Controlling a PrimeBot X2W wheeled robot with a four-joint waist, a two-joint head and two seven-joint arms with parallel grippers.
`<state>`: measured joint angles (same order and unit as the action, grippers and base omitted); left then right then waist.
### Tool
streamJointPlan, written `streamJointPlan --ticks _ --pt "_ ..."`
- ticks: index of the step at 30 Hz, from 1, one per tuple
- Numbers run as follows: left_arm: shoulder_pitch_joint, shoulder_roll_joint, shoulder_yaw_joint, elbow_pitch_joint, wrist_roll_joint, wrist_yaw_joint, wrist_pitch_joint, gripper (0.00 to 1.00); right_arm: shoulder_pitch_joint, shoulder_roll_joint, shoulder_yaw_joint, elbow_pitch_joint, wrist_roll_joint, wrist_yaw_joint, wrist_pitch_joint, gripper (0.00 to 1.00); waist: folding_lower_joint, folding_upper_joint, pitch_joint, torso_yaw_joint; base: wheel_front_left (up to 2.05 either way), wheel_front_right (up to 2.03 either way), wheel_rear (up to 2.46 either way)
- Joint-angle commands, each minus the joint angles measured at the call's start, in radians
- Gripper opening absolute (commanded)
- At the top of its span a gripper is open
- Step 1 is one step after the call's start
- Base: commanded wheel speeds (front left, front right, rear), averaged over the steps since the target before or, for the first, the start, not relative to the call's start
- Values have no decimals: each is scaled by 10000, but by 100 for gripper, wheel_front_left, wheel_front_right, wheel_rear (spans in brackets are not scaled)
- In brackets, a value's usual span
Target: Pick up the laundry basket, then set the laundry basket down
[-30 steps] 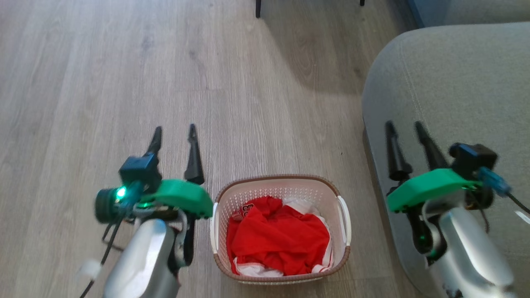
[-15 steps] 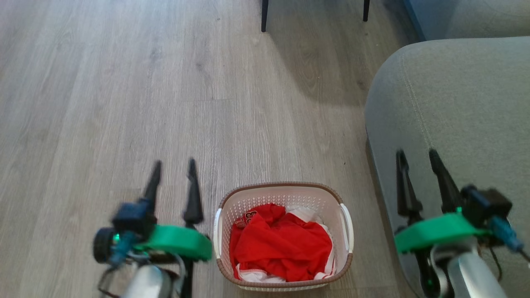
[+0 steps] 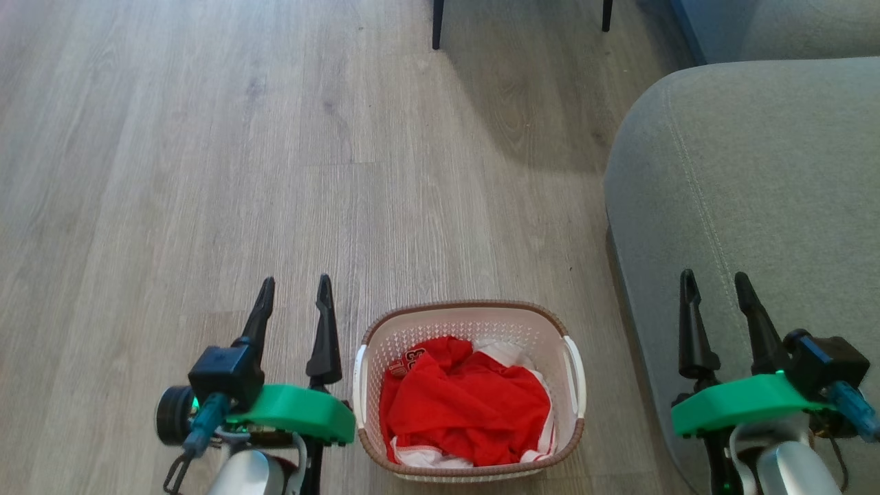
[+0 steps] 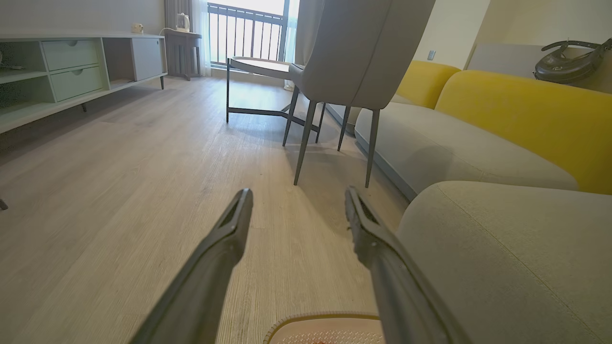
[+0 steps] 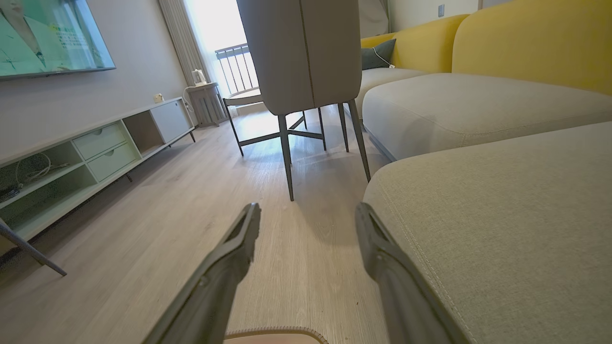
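The laundry basket (image 3: 469, 316), cream-white and perforated with a brown rim and white side handles, stands on the wood floor at the bottom centre of the head view. Red and white clothes (image 3: 464, 405) fill it. My left gripper (image 3: 295, 289) hangs open just left of the basket, apart from it, nothing between its fingers. My right gripper (image 3: 715, 283) is open over the grey sofa cushion, well right of the basket. The basket's brown rim (image 4: 325, 319) peeks in at the bottom of the left wrist view, and the rim (image 5: 275, 331) shows at the bottom of the right wrist view.
A grey sofa cushion (image 3: 749, 185) borders the basket's right side. Ahead stand a grey chair (image 4: 354, 52) on dark legs and a small table (image 4: 260, 67). A low cabinet (image 4: 71, 67) runs along the left wall. Yellow sofa backs (image 4: 526, 114) lie further right.
Both grippers have dropped lower in the head view and stay open. The camera tilted, so the basket and floor shifted slightly down the picture; the basket itself stays on the floor.
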<state>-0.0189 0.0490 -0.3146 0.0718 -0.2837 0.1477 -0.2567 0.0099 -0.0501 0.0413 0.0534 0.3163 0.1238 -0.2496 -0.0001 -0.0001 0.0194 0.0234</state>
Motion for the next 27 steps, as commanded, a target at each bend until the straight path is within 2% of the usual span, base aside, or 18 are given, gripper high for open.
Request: streamJointPlan --ticks 1,9,27 --pt "-281 13 351 -294 -81 -90 -51 100 -223 -6 240 -348 -75 69 -122 100 1 1 -6 -24 0 0 0" --pt "-326 13 356 -293 -187 -226 -51 100 -247 -3 321 -304 76 69 -122 100 1 1 -21 -75 0 0 0" --pt "-309 13 370 -381 -267 -184 -51 100 -235 -2 365 -303 47 69 -122 100 1 1 -59 -61 0 0 0"
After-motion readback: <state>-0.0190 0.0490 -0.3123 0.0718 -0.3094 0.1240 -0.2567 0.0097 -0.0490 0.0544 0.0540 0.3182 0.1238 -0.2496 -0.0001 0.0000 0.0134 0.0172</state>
